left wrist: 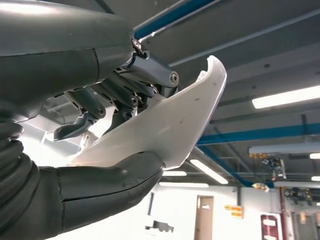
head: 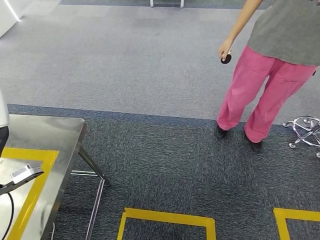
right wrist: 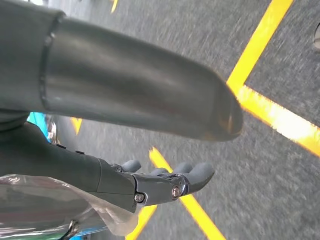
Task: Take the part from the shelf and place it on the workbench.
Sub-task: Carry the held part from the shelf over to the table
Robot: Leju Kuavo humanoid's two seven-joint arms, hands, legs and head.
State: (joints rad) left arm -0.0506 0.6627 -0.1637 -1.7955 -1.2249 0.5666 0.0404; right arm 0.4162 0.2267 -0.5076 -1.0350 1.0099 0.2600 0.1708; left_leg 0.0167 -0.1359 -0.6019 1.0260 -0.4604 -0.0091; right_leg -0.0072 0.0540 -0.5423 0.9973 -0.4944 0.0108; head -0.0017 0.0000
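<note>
The part [left wrist: 170,125] is a white curved plastic piece. My left hand [left wrist: 113,92] grips it, with the thick thumb on one face and the dark fingers on the other, raised against the ceiling. In the head view the steel workbench [head: 49,131] stands at the lower left, with a yellow taped rectangle [head: 42,165] on its top. A white shape [head: 2,112] shows at the far left edge above the bench; I cannot tell what it is. My right hand [right wrist: 158,182] hangs over the carpet with its fingers stretched out and nothing in it.
A small grey device [head: 24,173] with a black cable lies on the bench. A person in pink trousers [head: 260,95] stands to the right, holding a small black disc [head: 225,59]. A chrome chair base [head: 305,129] sits beyond them. Yellow tape squares [head: 166,220] mark the dark carpet.
</note>
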